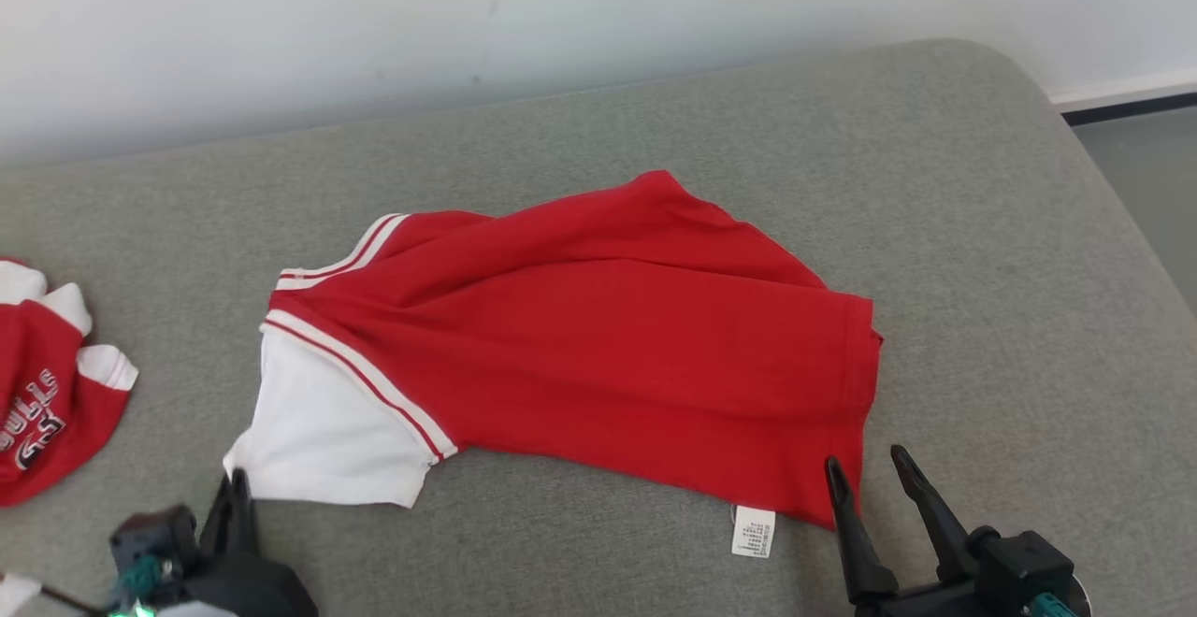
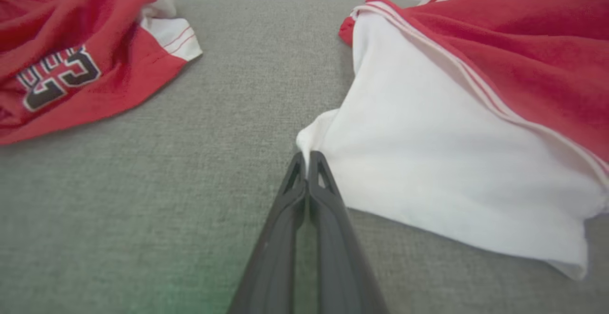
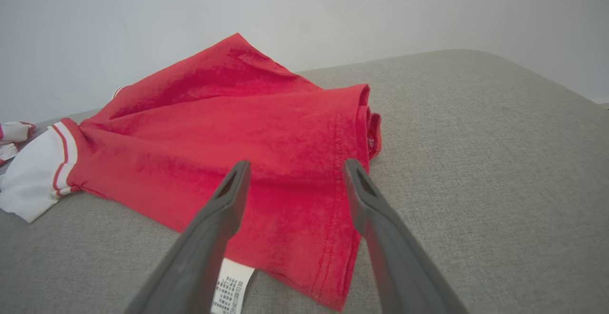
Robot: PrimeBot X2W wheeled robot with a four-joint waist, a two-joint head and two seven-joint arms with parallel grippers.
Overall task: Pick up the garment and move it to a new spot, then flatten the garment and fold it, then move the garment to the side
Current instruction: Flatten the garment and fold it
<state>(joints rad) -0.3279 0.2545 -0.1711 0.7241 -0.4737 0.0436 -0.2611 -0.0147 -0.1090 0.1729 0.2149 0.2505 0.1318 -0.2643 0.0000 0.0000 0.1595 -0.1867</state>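
Lying slightly creased across the middle of the head view, the red fabric garment (image 1: 598, 337) rests on a grey woven upholstered cushion (image 1: 935, 224). Its white sleeve (image 1: 327, 430), bordered by red and white stripes, points to the lower left. Its stitched hem (image 1: 860, 365) faces right. A white printed care label (image 1: 753, 531) protrudes from the lower edge onto the cushion.

At the lower left, the left gripper (image 1: 236, 491) has its two dark fingers pressed together on the outermost corner of the white sleeve, pinching it. At the lower right, the right gripper (image 1: 865, 460) stands spread, with its fingertips at the garment's lower right corner. In the right wrist view these fingers straddle the hem stitching; contact with the cloth cannot be determined.

Bare cushion extends above the garment to the white wall (image 1: 374, 19), and to the right as far as the cushion's rounded edge. At the left edge of the frame lies a crumpled red-and-white jersey with black lettering (image 1: 47, 393), separated from the sleeve by a strip of bare cushion.
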